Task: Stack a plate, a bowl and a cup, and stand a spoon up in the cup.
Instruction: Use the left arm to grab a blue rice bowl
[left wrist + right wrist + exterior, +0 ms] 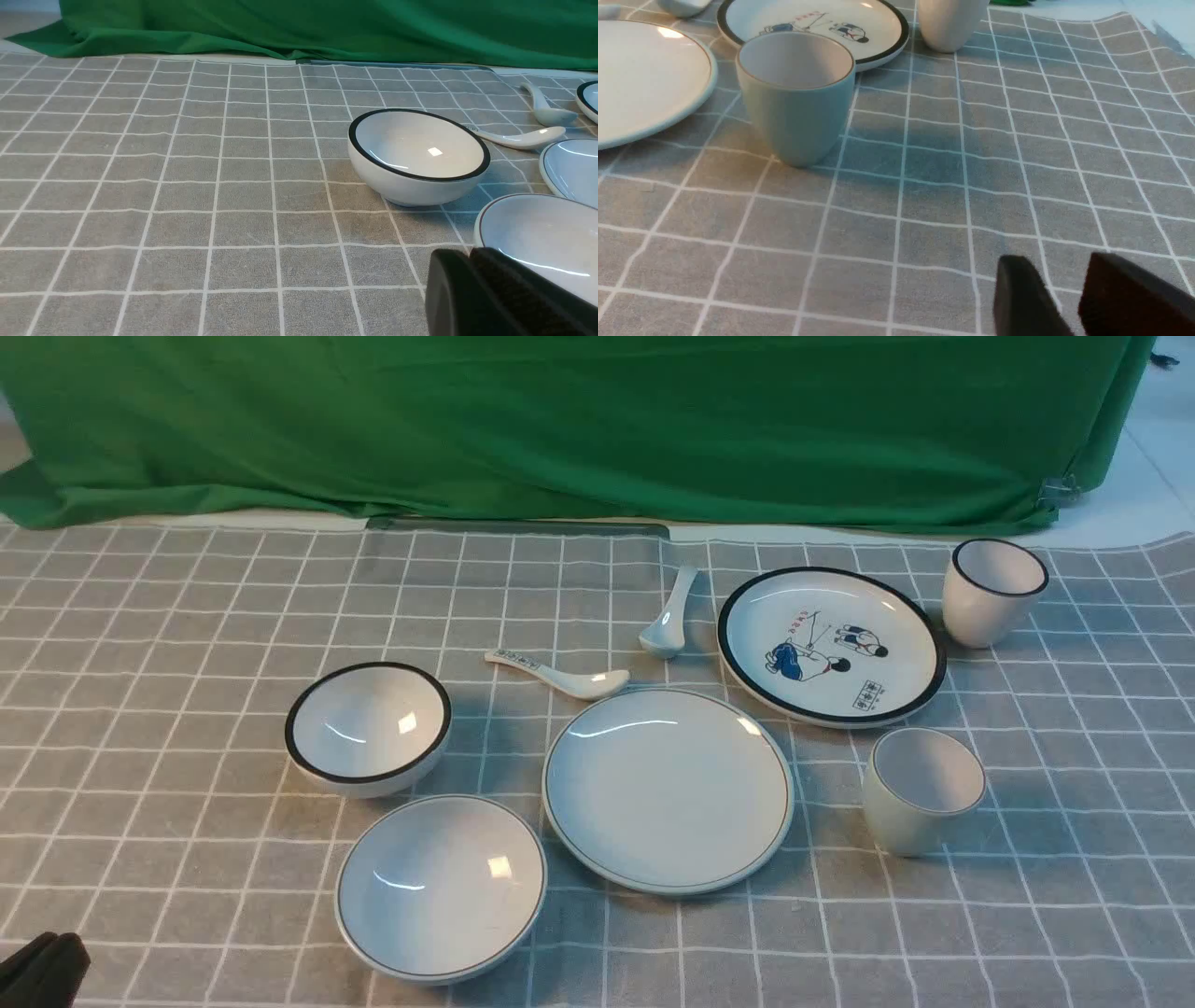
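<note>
On the grey-checked worktop [168, 644] the plain plate [668, 791] lies flat at the middle. The shallow thin-rimmed bowl [441, 887] sits just beside it on the robot's left and nearer the robot. The thin-rimmed cup [922, 791] stands upright to the plate's right, apart from it. The unmarked spoon [670, 613] lies beyond the plate, near the cartoon plate [831, 644]. The printed-handle spoon [558, 674] lies just beside it, and the black-rimmed bowl [369, 728] rests behind the shallow bowl. A black-rimmed cup [992, 591] stands at the far right.

The left pincer [468, 255] hangs well above the worktop, to the left of the bowls. Its fingers seem pressed together, holding nothing, though only their tips show. The right pincer [1057, 268] is parted and empty, over bare cloth short of the cup.
</note>
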